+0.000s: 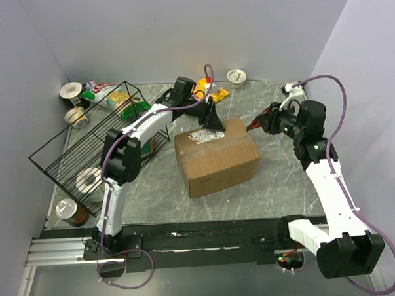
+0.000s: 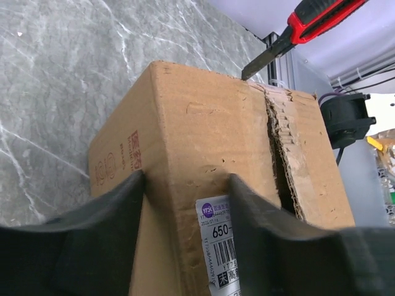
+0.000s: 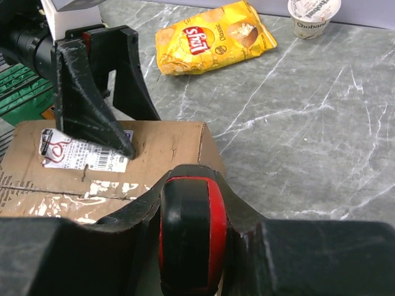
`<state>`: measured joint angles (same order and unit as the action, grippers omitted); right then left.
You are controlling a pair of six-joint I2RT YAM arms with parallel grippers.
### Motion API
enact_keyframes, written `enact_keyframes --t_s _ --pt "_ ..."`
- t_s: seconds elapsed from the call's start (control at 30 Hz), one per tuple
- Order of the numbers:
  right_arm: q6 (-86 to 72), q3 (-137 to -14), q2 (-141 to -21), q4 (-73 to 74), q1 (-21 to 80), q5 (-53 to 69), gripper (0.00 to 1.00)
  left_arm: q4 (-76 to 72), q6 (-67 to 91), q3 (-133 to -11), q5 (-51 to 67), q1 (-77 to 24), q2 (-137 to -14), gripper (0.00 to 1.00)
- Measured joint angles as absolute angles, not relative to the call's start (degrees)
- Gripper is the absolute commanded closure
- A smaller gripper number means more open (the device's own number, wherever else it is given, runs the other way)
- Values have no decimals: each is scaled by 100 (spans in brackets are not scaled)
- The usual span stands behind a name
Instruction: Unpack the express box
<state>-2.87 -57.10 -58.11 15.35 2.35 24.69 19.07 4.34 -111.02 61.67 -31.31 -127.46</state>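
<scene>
Evidently left gripper (image 2: 186, 177), jaws apart, pins express box (image 1: 218, 161) so right gripper (image 3: 185, 229), clamping knife (image 2: 310, 17), can slit it.

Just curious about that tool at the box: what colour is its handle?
Red and black; the knife handle shows best in the left wrist view.

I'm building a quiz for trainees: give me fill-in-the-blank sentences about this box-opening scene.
1. The right pincer grips a red-and-black ____.
2. The yellow chips bag is branded ____.
3. The left pincer touches the top of the express box beside its white shipping ____.
Missing words: knife; Lay's; label.
</scene>
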Motion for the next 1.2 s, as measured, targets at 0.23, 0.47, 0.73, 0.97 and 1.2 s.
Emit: enact_keyframes --t_s 0.23,0.47,0.73,0.97,1.2 --pt "-279 -5686 -5537 1986 235 2377 100 1905 421 -11187 6169 -3131 -12825 78" --pt "-346 -5594 -5203 2316 235 2279 100 1750 491 -11190 6329 -3159 -12899 91" --pt "-521 -5575 -5035 2517 233 2143 100 1638 672 -11190 6399 -3148 -12938 99" --pt "-613 -5581 -4932 2685 233 2056 100 1653 740 -11279 6418 -3157 -12997 99" --pt "-613 -5625 -4910 2808 233 2047 100 1787 742 -11380 6289 -3159 -13010 99"
